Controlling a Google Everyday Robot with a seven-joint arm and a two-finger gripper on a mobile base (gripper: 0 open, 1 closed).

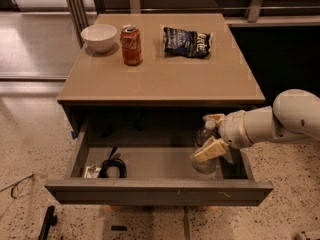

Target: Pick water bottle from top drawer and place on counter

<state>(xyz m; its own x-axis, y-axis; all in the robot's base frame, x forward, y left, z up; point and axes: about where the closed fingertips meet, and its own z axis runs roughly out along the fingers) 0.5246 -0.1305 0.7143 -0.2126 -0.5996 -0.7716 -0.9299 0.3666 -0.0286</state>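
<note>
The top drawer [150, 163] is pulled open below the tan counter [165, 79]. The clear water bottle [201, 161] stands at the drawer's right end, tilted a little, its cap up near the counter's underside. My gripper [211, 135] reaches in from the right on a white arm, and its pale fingers [210, 150] are open around the bottle's upper body. The bottle's base is near the drawer floor; I cannot tell whether it touches.
On the counter stand a white bowl [99, 36], a red soda can [131, 45] and a dark chip bag [187, 41], all toward the back. A black coiled cable [113, 166] lies in the drawer's left part. The drawer's front panel [160, 191] juts toward me.
</note>
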